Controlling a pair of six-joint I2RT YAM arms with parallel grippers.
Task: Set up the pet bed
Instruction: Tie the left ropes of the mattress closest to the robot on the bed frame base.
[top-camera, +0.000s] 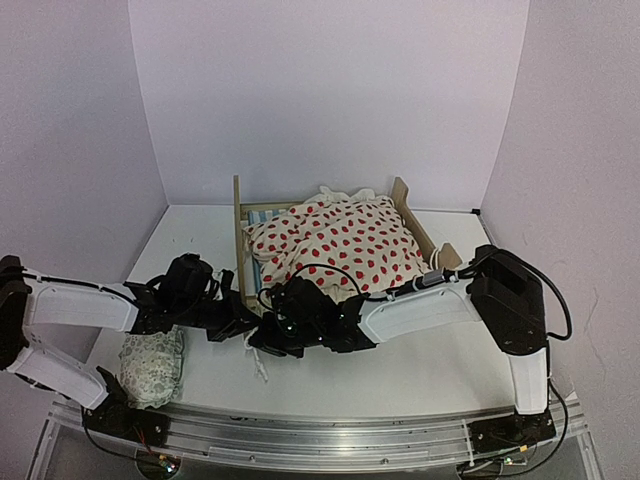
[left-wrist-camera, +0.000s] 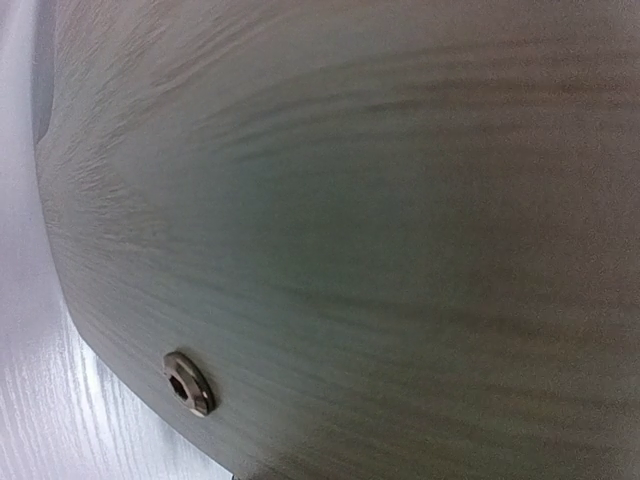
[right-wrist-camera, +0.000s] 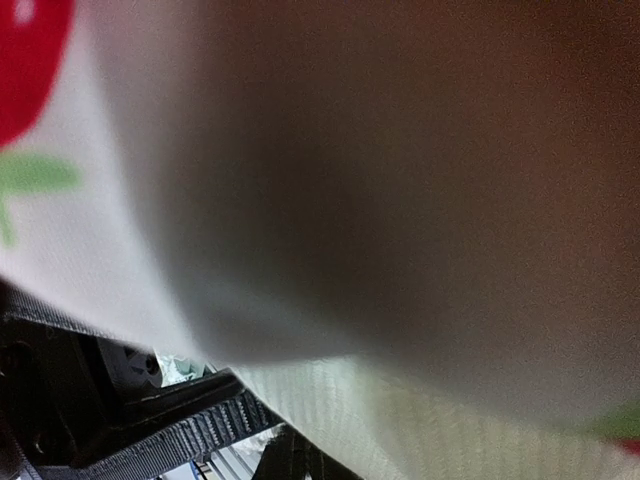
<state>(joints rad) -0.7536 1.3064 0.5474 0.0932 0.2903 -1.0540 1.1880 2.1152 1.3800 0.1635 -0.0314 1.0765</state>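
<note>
1. Standing at the centre of the overhead frame, the pet bed (top-camera: 421, 226) carries its striped mattress (top-camera: 262, 216), which shows only at the upper left corner. A red-dotted blanket (top-camera: 340, 245) lies heaped over the rest, apparently waiting to be spread flat.
2. The pillow (top-camera: 152, 368) sits on the table (top-camera: 420, 370) at lower left, well apart from the frame, so it has not yet been put in place.
3. Both arms stretch low and inward, meeting at the bed's near left end.
4. The left gripper (top-camera: 245, 318) hovers close against a plywood board (left-wrist-camera: 380, 220) bearing a bolt (left-wrist-camera: 188, 382), its jaws pressed together.
5. The right gripper (top-camera: 275, 330) reaches from the right to the bed's near left corner, cloth filling its camera. Its jaws are closed too, and whether they pinch fabric cannot be told.
</note>
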